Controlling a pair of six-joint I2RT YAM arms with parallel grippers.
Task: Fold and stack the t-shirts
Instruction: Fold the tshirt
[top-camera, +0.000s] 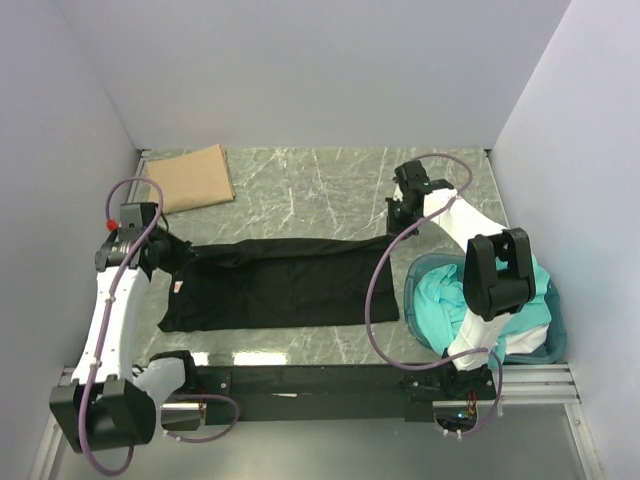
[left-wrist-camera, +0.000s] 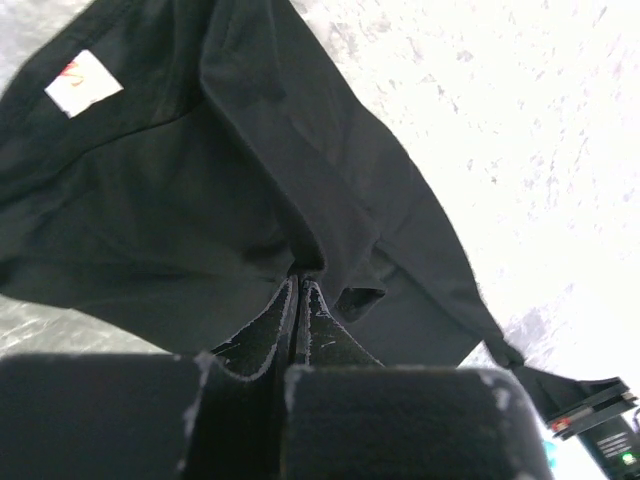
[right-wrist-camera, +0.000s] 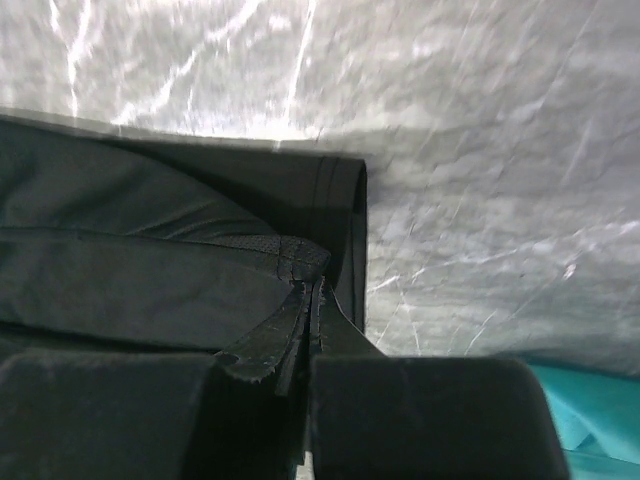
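A black t-shirt lies stretched sideways across the marble table, folded lengthwise. My left gripper is shut on its left end; in the left wrist view the gripper pinches a fold of the black t-shirt near its white neck label. My right gripper is shut on the far right corner; the right wrist view has the gripper clamped on the hem of the black t-shirt. A folded tan-brown t-shirt lies at the back left. Teal t-shirts are crumpled in the tub.
The round blue plastic tub stands at the right front, beside my right arm's base, and its teal cloth shows at the lower right of the right wrist view. Grey walls close in the table on three sides. A black rail runs along the near edge.
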